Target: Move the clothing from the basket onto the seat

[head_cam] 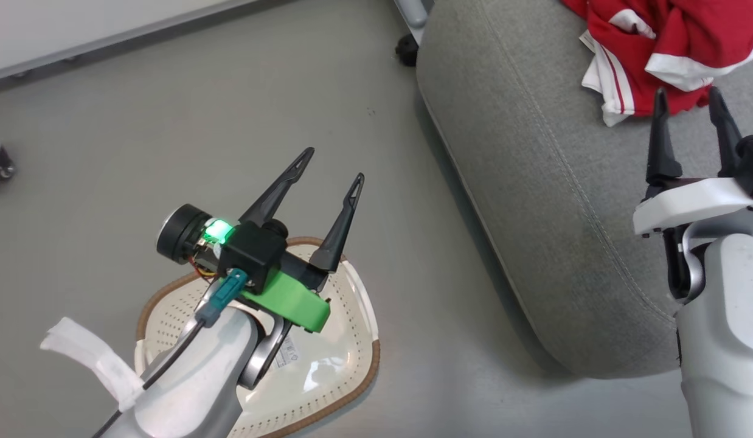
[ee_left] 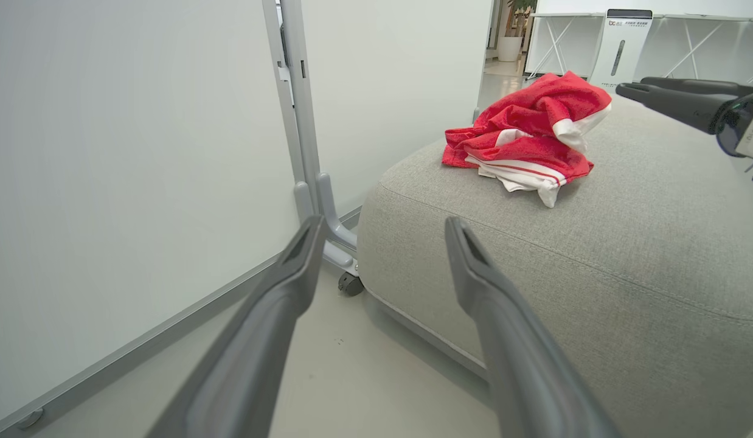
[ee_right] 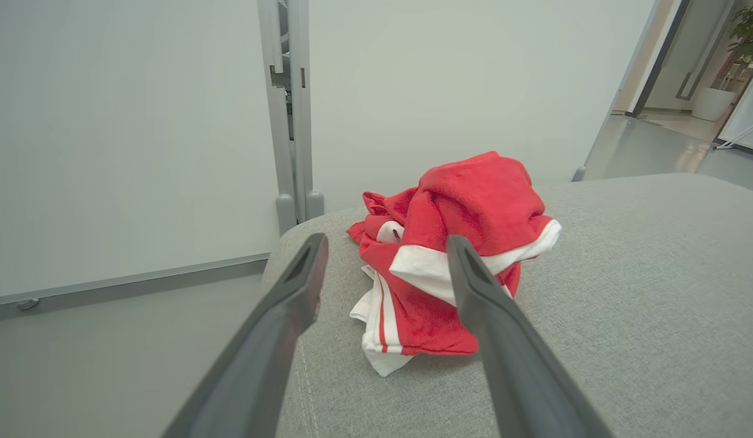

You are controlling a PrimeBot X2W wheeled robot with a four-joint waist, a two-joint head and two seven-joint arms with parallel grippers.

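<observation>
- Seat (head_cam: 534, 213): large grey cushion; clothing was found lying on top, toward far corner.
- Basket (head_cam: 352, 347): was set on floor beside seat; visible interior was bare, rest was hidden by left arm. Transfer was judged not yet begun.
- Clothing (head_cam: 662, 42): bright red, white panels and stripe trim; was crumpled in one heap, not gripped.
- Left hand (head_cam: 334, 164): fingers were spread, nothing held, above basket.
- Right hand (head_cam: 687, 92): fingers were spread, nothing held, just short of heap.

The left hand (head_cam: 334, 163) and its pale forearm (head_cam: 194, 371) cover much of the brown-rimmed cream-white perforated plastic basket (head_cam: 346, 365) beneath them; the label (head_cam: 286, 353) inside is too small to read. Beyond the right hand (head_cam: 687, 91), the red-and-white sports clothing (head_cam: 687, 36) is cut by the top edge.
</observation>
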